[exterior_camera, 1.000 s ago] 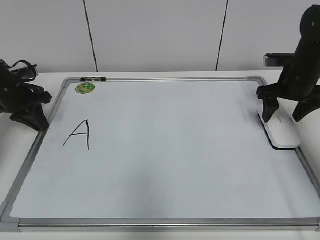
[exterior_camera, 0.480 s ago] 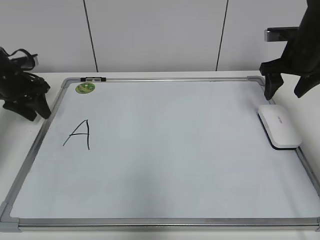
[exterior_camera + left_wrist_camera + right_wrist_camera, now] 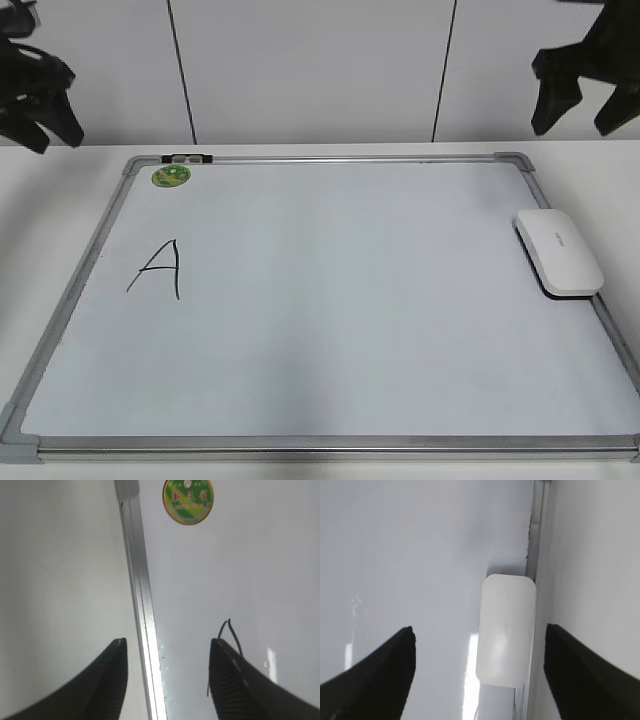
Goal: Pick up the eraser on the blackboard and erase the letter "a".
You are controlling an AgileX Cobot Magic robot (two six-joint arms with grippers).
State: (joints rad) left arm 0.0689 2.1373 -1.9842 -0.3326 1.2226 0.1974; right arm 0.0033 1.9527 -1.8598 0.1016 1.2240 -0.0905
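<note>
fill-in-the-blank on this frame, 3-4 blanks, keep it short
1. The eraser lies at the ____ edge of the blackboard in the exterior view.
2. The only letter on the board is a capital ____.
3. The round sticker is mostly ____ in colour.
4. The right gripper hangs above the eraser with its jaws ____.

Missing words: right; A; green; open

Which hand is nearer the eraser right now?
Right. The right hand hangs open above the eraser at the whiteboard's right edge; the left hand is raised beyond the far-left corner.
</note>
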